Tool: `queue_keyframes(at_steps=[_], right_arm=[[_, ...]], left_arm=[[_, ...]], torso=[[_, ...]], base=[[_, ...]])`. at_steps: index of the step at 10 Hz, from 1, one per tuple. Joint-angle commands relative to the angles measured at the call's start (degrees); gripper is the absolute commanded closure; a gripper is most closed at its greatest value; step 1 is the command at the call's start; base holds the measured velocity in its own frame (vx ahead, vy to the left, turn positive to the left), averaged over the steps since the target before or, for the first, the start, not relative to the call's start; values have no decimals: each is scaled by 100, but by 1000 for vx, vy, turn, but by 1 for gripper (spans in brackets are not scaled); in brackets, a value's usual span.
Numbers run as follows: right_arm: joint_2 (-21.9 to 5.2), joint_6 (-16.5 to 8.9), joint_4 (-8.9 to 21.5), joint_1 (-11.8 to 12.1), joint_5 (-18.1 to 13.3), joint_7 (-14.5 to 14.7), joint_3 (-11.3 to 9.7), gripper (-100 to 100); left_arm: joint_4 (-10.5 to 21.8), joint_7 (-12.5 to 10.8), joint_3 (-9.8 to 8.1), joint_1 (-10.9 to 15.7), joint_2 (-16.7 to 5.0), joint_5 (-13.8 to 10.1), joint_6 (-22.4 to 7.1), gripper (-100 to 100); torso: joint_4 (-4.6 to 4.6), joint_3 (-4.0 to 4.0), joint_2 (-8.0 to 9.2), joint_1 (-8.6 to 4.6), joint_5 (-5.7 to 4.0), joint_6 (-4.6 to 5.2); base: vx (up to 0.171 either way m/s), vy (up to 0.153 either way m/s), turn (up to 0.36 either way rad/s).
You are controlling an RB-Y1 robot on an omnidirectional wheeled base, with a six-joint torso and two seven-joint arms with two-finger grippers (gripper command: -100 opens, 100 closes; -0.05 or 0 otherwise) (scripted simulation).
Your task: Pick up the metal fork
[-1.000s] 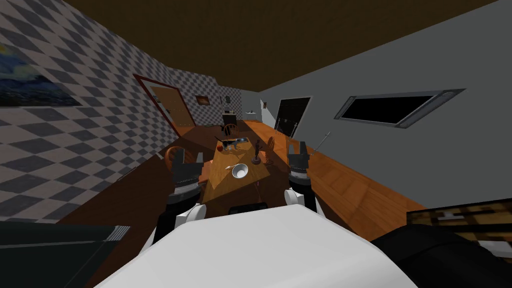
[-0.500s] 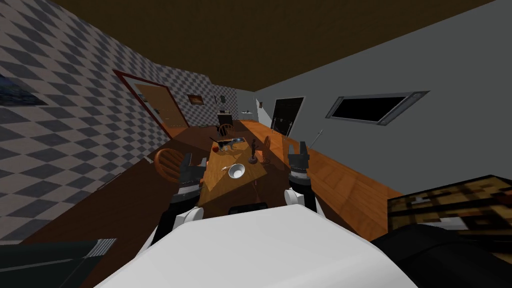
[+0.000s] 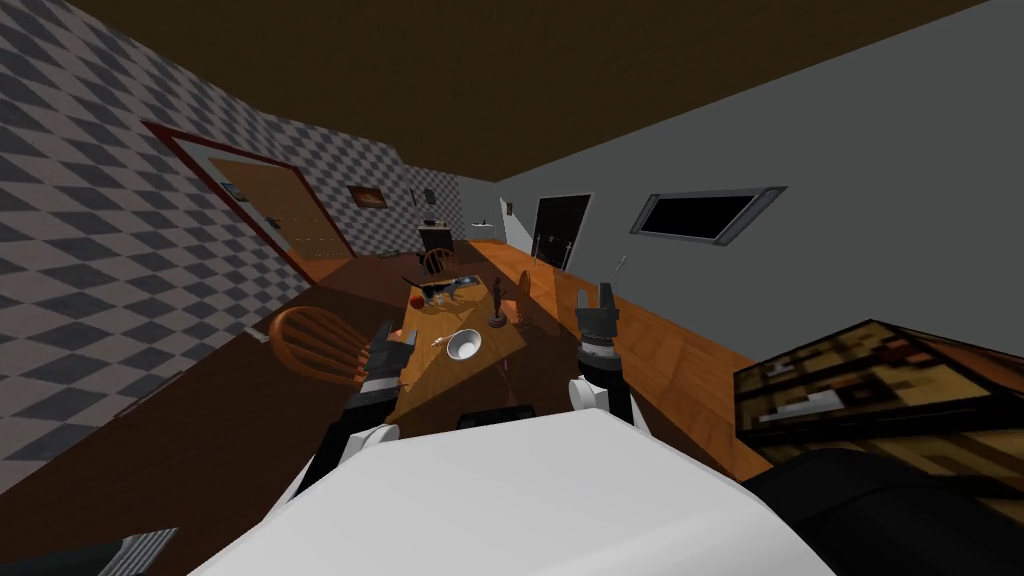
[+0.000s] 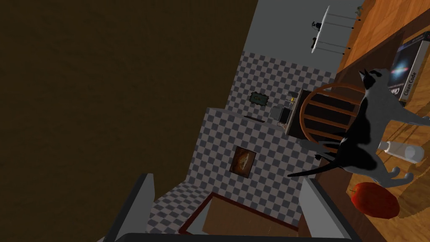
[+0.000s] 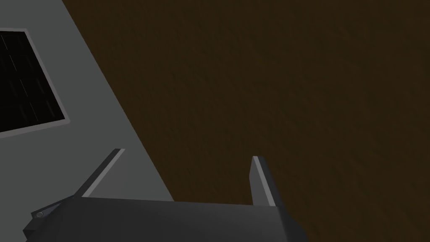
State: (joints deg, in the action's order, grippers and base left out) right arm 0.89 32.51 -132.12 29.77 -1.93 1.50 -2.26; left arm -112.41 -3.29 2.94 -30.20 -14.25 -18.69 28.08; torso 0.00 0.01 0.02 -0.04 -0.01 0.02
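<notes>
A long wooden table (image 3: 425, 372) stretches away in front of me in the head view. On its near end sits a white bowl (image 3: 464, 345), with a thin pale utensil (image 3: 439, 341) lying just left of it, too small to make out as the fork. My left gripper (image 3: 396, 333) is raised at the table's left edge, near that utensil, open and empty. Its wrist view looks along the open left gripper (image 4: 229, 210) to a red apple (image 4: 375, 199) and a grey and black cat figure (image 4: 369, 126). My right gripper (image 3: 595, 295) is raised to the right of the table, and its wrist view also shows the right gripper (image 5: 180, 176) open and empty.
A dark statuette (image 3: 497, 301), a clear bottle (image 4: 401, 150) and a book (image 4: 406, 69) stand further along the table. Round-backed wooden chairs (image 3: 315, 343) stand at its left side and far end. A dark wooden chest (image 3: 880, 380) lies near right. A checkered wall with a door (image 3: 280, 215) runs along the left.
The whole head view has slid left and the chest has come nearer: my base has moved. My left gripper now leans in at the table's left edge.
</notes>
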Motion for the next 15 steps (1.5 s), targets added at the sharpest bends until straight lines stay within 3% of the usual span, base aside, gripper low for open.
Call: queue_keyframes(at_steps=[1,2,4,5,6,8,9,10,11,12,13,14,15], right_arm=[[0,0,0,0,0,0,0,0],[0,0,0,0,0,0,0,0],[0,0,0,0,0,0,0,0],[0,0,0,0,0,0,0,0],[0,0,0,1,0,0,1,0],[0,0,0,1,0,0,1,0],[0,0,0,1,0,0,1,0],[0,0,0,0,0,0,0,0],[0,0,0,1,0,0,1,0],[0,0,0,0,0,0,0,0],[0,0,0,1,0,0,1,0],[0,0,0,0,0,0,0,0],[0,0,0,1,0,0,1,0]], left_arm=[[286,-20,27,39,-236,-286,-231,-100],[370,-20,27,39,-236,-324,-231,-100],[772,-72,46,88,-582,-720,-511,-100],[899,-72,46,88,-582,-776,-511,-100],[1054,-96,59,116,-758,-1009,-672,-100],[1180,-96,59,116,-758,-1012,-672,-100],[1371,-117,73,148,-935,-1254,-848,-100],[1470,-117,73,148,-935,-1254,-848,-100],[1711,-136,88,183,-1115,-1484,-1038,-100],[1768,-136,88,183,-1115,-1500,-1038,-100],[2022,-151,102,223,-1296,-1744,-1241,-100],[2073,-151,102,223,-1296,-1748,-1241,-100],[2279,-164,114,268,-1477,-1997,-1457,-100]], torso=[[0,0,0,0,0,0],[0,0,1,-1,-1,0],[1,1,2,-1,0,0],[1,2,4,-1,-1,-1],[1,2,2,2,0,-4],[0,0,0,3,0,-4],[0,0,0,4,1,-6],[0,0,0,2,0,-1],[0,0,0,4,0,-5],[0,0,0,3,0,-1],[1,0,0,4,0,-5],[1,0,0,3,0,-1],[0,1,0,5,0,-7]], base=[[-8,-25,-237],[-8,-17,-77],[-11,-24,-225],[-6,-12,-109],[-3,-16,-185],[-1,-4,-47],[-1,-13,-191],[-2,-8,-125],[-2,-16,-232],[-3,-7,-118],[-2,-12,-244],[-2,-5,-106],[1,-11,-229]])
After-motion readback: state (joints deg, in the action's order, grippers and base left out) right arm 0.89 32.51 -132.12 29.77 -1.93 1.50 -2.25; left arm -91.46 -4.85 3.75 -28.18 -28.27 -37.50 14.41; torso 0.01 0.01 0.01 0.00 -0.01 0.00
